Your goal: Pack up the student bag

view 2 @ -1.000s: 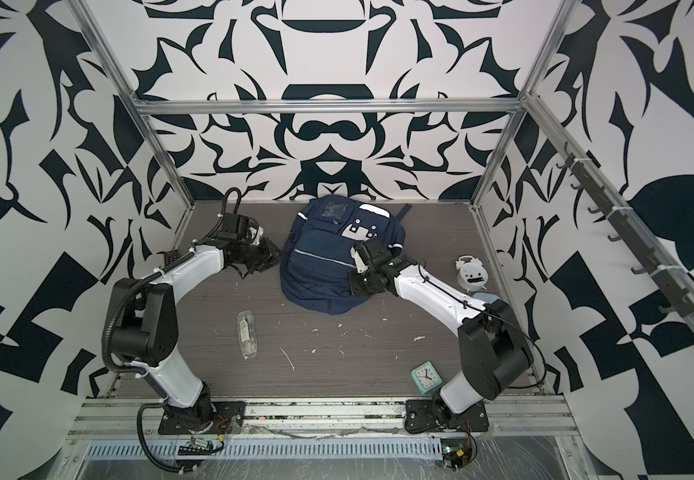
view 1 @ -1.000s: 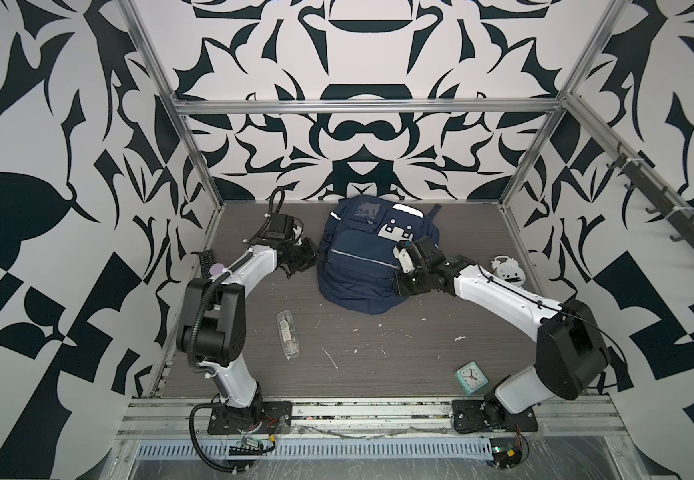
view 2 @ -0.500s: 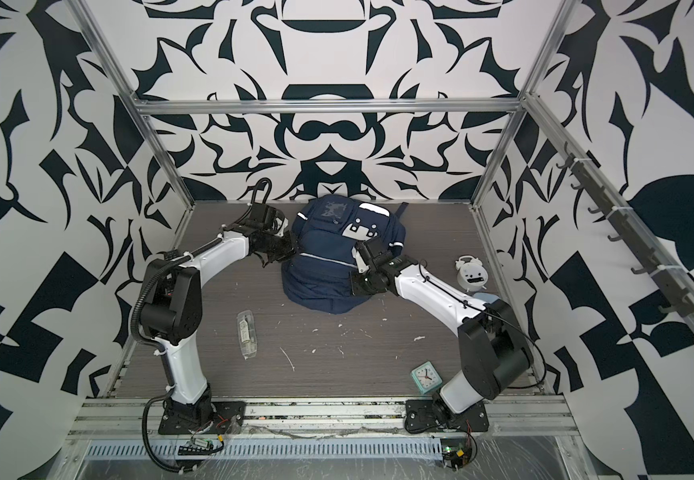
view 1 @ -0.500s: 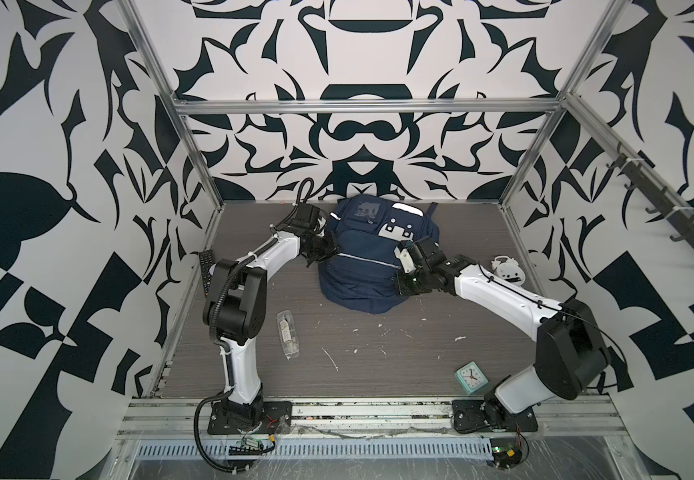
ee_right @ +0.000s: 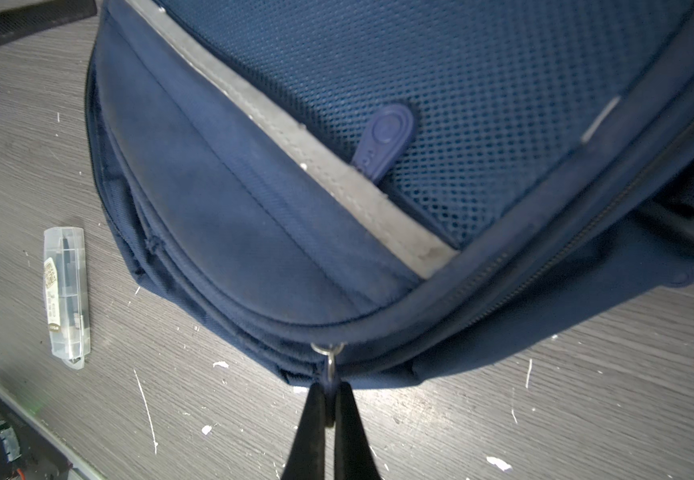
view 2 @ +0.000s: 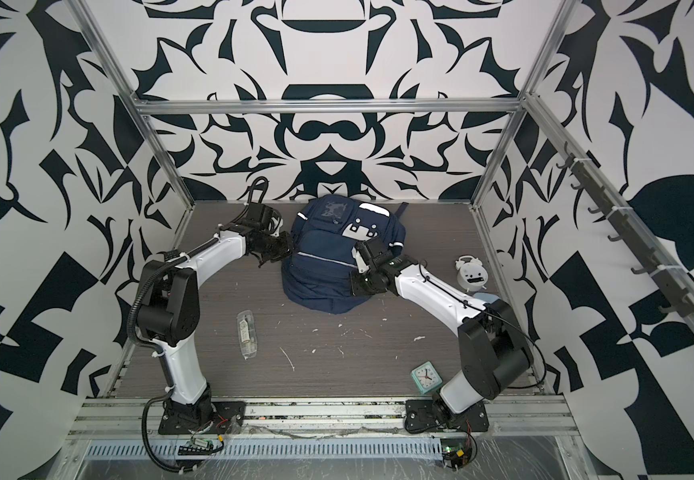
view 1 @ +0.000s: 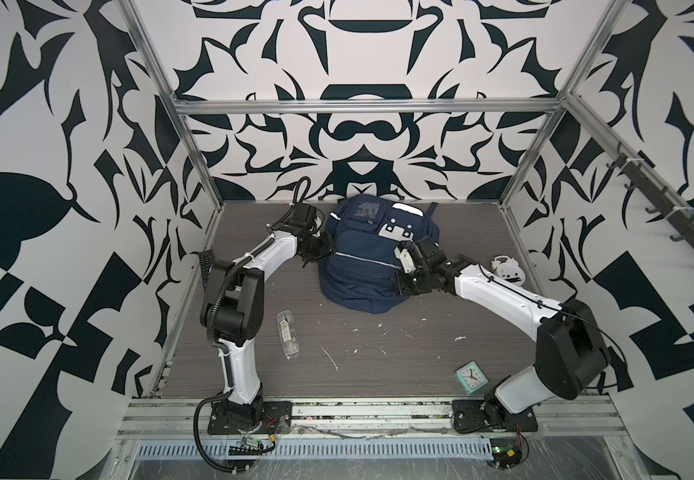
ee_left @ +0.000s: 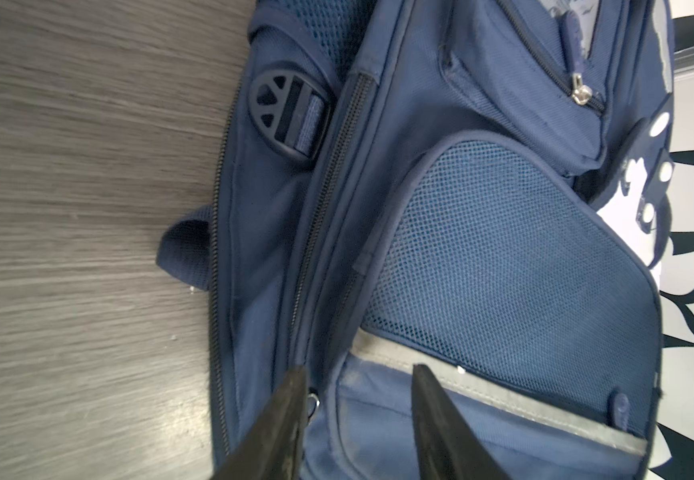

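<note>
Student bag: the navy student bag lies front-up on the grey table. It sits between the two grippers, with each gripper at one of its flanks.
Left gripper: the left gripper has its jaws apart, laid over the bag's side. One finger sits along the zipper track. The other finger crosses the grey reflective strip. Navy fabric shows in the gap, and nothing is visibly clamped.
Steel ring: a small steel ring lies just beside the inner face of the zipper-side finger. Contact cannot be confirmed.
Ahead of left gripper: the mesh pocket lies directly beyond the fingertips. The round strap buckle is farther out, near the table.
Right gripper: the right gripper has its jaws closed on the zipper pull at the bag's lower rim. The pull hangs from the pull ring just ahead of the fingertips. Whether the tips touch the table cannot be told.
Clear case: a transparent plastic case lies flat, well apart from the right gripper and off the bag's far flank.
Teal clock: a teal clock lies well behind the right gripper, near that arm's base.
White clock: a white clock stands beside the right forearm, apart from the gripper.
</note>
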### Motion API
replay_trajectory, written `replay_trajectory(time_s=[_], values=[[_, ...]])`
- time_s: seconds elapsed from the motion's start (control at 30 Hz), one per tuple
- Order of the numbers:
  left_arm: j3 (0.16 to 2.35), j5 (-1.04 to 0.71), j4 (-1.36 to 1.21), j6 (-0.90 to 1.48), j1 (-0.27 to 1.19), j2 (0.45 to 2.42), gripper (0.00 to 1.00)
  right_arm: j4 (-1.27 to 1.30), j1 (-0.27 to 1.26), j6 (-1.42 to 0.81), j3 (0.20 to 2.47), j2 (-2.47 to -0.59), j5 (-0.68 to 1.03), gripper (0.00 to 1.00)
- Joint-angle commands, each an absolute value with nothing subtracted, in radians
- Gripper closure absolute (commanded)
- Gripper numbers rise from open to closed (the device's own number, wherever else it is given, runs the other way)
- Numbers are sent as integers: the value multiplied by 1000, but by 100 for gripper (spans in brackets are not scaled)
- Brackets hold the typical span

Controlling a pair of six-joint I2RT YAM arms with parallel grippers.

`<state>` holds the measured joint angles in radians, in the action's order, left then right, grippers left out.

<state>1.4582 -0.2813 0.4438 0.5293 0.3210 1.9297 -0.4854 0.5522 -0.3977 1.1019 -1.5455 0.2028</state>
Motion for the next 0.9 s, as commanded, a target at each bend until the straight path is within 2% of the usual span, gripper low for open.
replay_trajectory(time_s=[0.0, 0.17, 0.37, 0.4, 0.67, 0.87], values=[[1493, -348, 429, 528, 319, 1980, 57, -496, 558, -390, 1105, -1526, 223, 97], [1496, -425, 387, 557, 319, 2004, 64, -501, 557, -384, 1106, -1525, 236, 98], [1480, -462, 353, 590, 318, 1977, 97, -501, 560, -379, 1109, -1525, 261, 98], [1471, -477, 339, 610, 314, 1968, 100, -501, 565, -377, 1111, -1526, 270, 98], [1334, -574, 117, 819, 281, 1860, 100, -584, 663, -312, 1226, -1603, 297, 98], [1313, -635, 64, 877, 279, 1826, 100, -544, 713, -340, 1321, -1709, 287, 99]])
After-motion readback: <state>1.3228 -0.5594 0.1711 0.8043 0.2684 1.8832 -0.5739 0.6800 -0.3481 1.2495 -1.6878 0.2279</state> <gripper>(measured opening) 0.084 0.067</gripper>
